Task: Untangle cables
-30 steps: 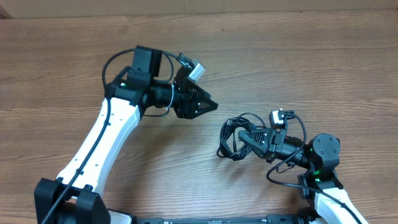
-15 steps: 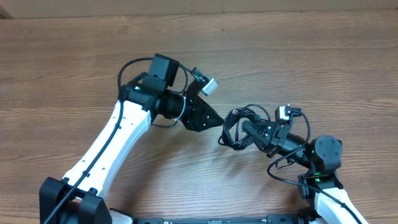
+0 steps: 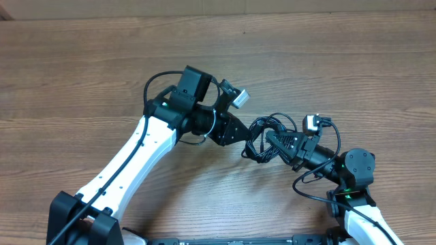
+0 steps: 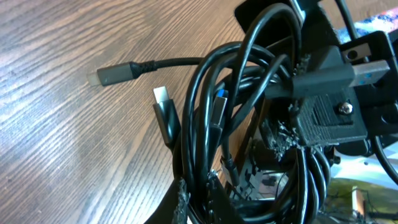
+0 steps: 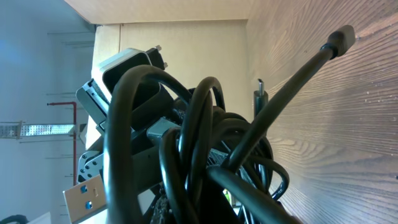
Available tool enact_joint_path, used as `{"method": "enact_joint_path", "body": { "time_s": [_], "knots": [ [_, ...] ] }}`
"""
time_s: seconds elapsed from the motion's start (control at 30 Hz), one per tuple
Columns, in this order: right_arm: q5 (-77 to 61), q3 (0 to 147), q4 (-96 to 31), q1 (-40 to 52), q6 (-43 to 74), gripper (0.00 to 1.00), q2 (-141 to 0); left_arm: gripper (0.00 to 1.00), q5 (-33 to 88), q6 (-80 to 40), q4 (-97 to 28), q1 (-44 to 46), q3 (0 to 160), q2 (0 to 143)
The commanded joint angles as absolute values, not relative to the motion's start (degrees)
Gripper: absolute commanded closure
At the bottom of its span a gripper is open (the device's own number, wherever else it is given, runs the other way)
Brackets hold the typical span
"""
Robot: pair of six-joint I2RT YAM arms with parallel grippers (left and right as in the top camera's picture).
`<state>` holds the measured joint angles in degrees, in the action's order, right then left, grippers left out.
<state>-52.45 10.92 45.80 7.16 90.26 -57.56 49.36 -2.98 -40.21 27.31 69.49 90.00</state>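
Left arm has reached the cables held above the wood-grain table.

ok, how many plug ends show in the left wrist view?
3. One grey plug sticks out left of the bundle; one silver-tipped plug at its left edge; one blue-cored plug among the loops. More may be hidden inside.

Nothing readable from where I stand: no lettering, brand mark or number can be made out on the cables, their plugs or the table.
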Motion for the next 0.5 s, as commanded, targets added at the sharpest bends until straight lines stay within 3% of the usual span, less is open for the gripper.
{"method": "enact_joint_path", "body": {
  "time_s": [0.0, 0.23, 0.47],
  "knots": [
    [-52.1, 11.7, 46.9, 7.3, 90.7, 0.96, -57.3, 0.96, 44.8, -5.5, -39.7, 27.7, 68.7, 90.5],
    [-49.1, 11.7, 45.8, 7.3, 88.6, 0.83, -57.4, 0.96, 44.4, -12.1, -32.4, 26.1, 68.7, 90.5],
    [-43.8, 11.7, 32.5, 7.3, 79.9, 0.48, -57.4, 0.96, 44.4, -17.0, -31.4, 19.0, 68.8, 90.5]
  ]
}}
